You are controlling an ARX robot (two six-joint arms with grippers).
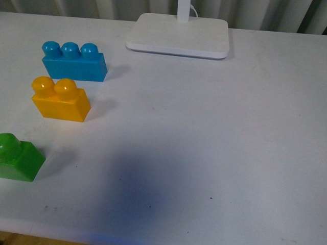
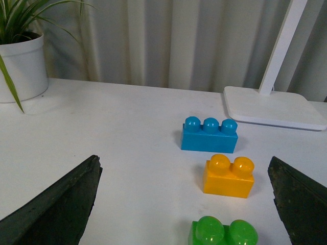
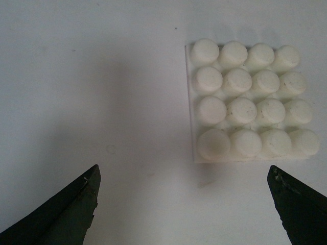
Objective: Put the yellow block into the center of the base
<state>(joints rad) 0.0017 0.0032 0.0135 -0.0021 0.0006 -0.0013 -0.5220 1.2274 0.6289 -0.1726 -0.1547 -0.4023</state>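
Note:
The yellow block (image 1: 60, 99), two studs up, sits on the white table at the left, between a blue brick and a green brick. It also shows in the left wrist view (image 2: 229, 175), ahead of my open, empty left gripper (image 2: 186, 204). The base (image 3: 250, 102), a white 4x4 studded plate, shows only in the right wrist view, lying flat on the table ahead of my open, empty right gripper (image 3: 184, 204). Neither gripper shows in the front view, and the base is out of that view.
A blue three-stud brick (image 1: 74, 62) lies behind the yellow block. A green brick (image 1: 18, 157) lies nearer, at the left edge. A white lamp foot (image 1: 179, 34) with a post stands at the back. A potted plant (image 2: 20, 61) stands far left.

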